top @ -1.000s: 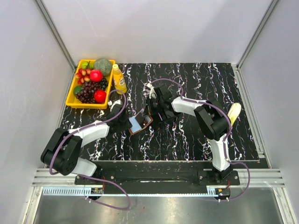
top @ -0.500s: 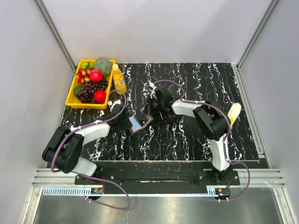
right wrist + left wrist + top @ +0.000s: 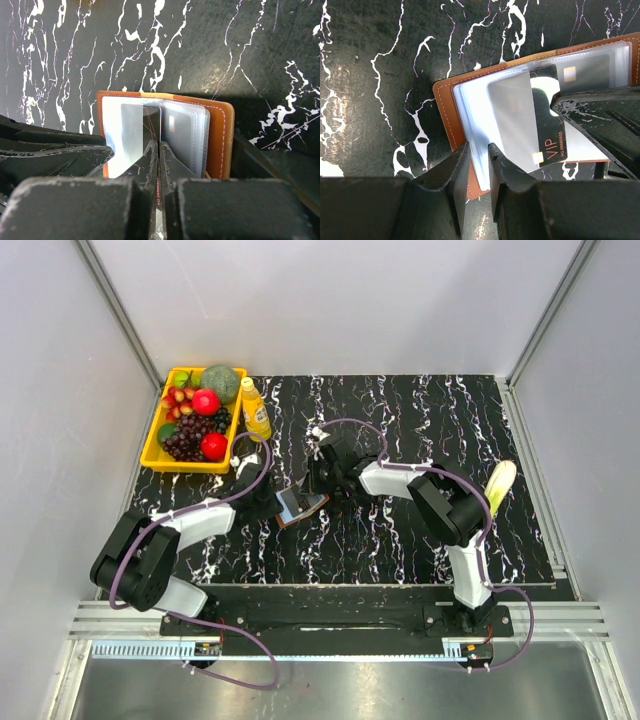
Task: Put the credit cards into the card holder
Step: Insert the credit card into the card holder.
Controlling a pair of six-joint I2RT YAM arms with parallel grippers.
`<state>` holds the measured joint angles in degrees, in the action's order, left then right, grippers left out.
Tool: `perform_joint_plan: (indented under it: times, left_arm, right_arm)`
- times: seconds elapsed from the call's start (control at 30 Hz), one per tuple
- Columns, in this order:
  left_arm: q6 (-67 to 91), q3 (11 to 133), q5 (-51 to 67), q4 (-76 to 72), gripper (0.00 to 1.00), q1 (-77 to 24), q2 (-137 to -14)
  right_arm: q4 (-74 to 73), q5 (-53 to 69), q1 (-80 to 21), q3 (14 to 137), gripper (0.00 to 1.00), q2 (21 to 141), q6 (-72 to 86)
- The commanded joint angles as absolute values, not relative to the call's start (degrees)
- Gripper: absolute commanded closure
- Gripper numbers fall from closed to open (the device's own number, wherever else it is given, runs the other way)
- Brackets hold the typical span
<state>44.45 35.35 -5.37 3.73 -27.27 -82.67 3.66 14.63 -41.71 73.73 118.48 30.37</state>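
The card holder (image 3: 299, 508), a brown leather wallet, lies open mid-table with its clear plastic sleeves showing. My left gripper (image 3: 276, 502) is shut on its left edge; in the left wrist view the jaws (image 3: 479, 150) pinch the cover (image 3: 445, 107) and the sleeve edges. My right gripper (image 3: 318, 483) is shut on a black VIP credit card (image 3: 547, 125). The card stands on edge between the fingers (image 3: 159, 150), and its front part (image 3: 152, 122) is inside a sleeve of the card holder (image 3: 220, 135). Another card shows inside a sleeve (image 3: 180, 135).
A yellow tray (image 3: 150, 455) of fruit stands at the back left with a yellow bottle (image 3: 255, 408) beside it. A banana (image 3: 500, 483) lies at the right. The right gripper's finger (image 3: 600, 110) crosses the left wrist view, close over the wallet.
My right gripper has moved left toward the wallet with the card, which sits deeper in the sleeve. The wallet has lowered slightly. The left gripper keeps its hold.
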Motion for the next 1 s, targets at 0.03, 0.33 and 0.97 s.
perform_joint_plan:
  times: [0.03,0.33,0.97]
  left_arm:
    - [45.4,34.8,-5.0,2.2,0.75,-27.2,-83.0]
    - [45.3,35.1,-4.9,1.8,0.75,-27.2,-83.1]
    - [44.6,35.3,-5.0,2.7,0.74,-27.1,-82.4]
  right_arm:
    - [-2.5,15.5,-43.5,72.4,0.94,118.1,26.8]
    - [-5.9,22.8,-44.9,75.3,0.92,118.3,25.7]
    - [-10.6,21.9,-47.2,80.2,0.87,121.0,28.6]
